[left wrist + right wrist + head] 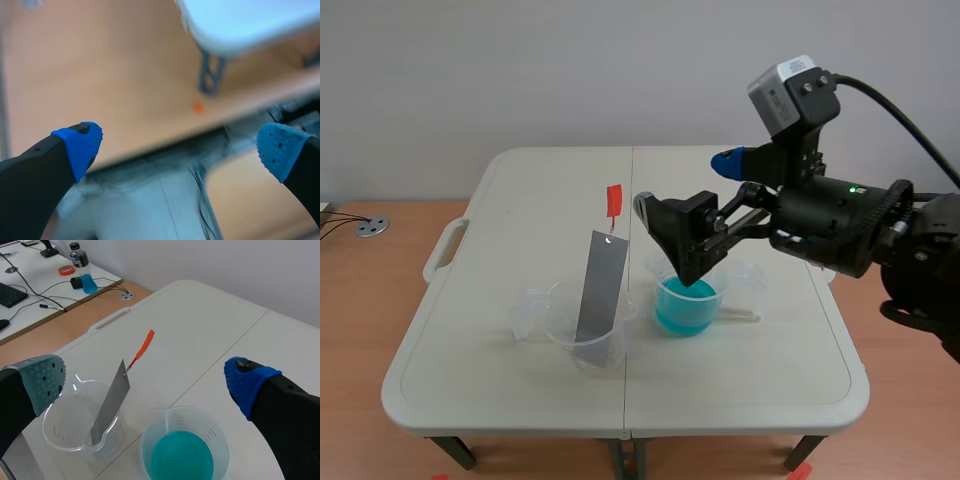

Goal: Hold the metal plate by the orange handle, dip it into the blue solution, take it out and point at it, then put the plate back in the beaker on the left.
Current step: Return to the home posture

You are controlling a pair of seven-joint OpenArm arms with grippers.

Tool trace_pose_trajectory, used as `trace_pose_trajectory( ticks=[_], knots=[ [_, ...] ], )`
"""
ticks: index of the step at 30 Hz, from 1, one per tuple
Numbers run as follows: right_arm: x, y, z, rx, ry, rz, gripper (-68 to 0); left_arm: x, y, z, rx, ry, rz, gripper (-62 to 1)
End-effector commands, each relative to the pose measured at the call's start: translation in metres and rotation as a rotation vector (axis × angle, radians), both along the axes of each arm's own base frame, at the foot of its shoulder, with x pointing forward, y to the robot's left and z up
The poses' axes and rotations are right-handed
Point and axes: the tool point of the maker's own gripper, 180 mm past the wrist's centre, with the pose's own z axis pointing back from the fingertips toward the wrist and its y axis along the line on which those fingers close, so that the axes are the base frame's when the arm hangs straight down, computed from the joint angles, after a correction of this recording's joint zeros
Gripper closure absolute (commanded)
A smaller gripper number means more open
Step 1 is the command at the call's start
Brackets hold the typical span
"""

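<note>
Right claw (146, 382) fingers, nearest the lens in its own view, were spread wide and gripped nothing. The metal plate (111, 402) stood ahead of them, toward the grey-green pad, with its lower end inside the clear beaker (60, 435). Its long axis ran steeply upward to the orange handle (145, 345), which leaned away from the robot. From the scene camera, the right claw (672, 245) hung over the blue solution (686, 305), just beside the orange handle (613, 201) and at about its height. Judgement: the right arm was plainly the nearer one. The left claw (178, 147), also spread and empty, hung off the surface (520, 200), above the floor (100, 75).
</note>
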Motion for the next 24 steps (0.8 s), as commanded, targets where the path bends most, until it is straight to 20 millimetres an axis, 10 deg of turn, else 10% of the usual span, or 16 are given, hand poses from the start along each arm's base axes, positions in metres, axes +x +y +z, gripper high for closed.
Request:
trace_pose_trajectory(
  ticks=[1,16,24],
  knots=[
    [0.002,-0.012,0.016,0.019,-0.047,-0.029,-66.4,0.011,-0.006,0.016,-0.027,-0.078,-0.003,-62.3],
    [-0.047,-0.062,0.024,-0.028,-0.069,-0.113,-66.3,0.071,-0.09,0.116,-0.159,-0.501,-0.137,-62.3],
    [-0.069,-0.083,0.022,-0.06,-0.064,-0.159,-66.3,0.08,-0.147,0.114,-0.147,-0.532,-0.223,-62.3]
  ],
)
